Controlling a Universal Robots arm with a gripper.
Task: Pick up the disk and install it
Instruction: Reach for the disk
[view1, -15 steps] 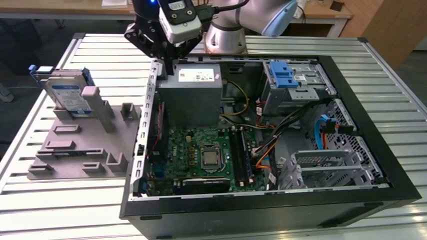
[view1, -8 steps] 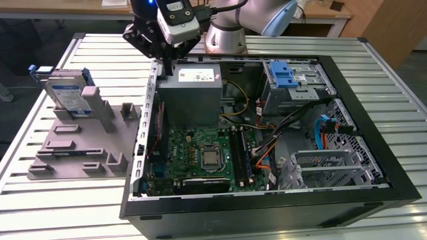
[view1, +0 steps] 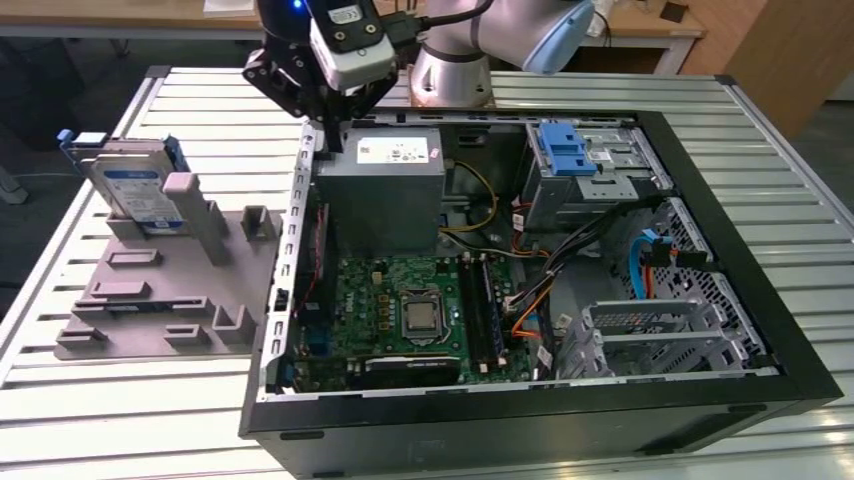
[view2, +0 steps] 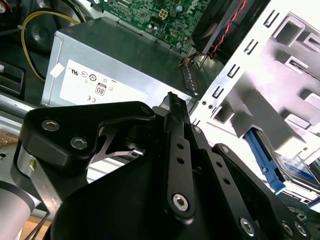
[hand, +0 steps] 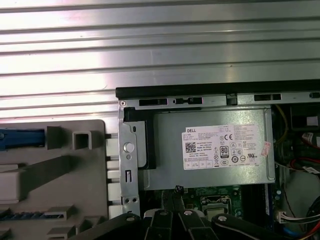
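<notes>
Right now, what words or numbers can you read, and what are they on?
White sticker on the grey metal box: rows of tiny print, too small to read.
Blue-and-white label on the disk: blurred, unreadable.
No other text can be made out.

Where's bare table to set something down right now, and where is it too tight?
Bare slats lie between the grey fixture and the table's near edge, and beside the case at the exterior view's right. Crowded: the fixture, holding the disk, and the cable-filled case interior.
</notes>
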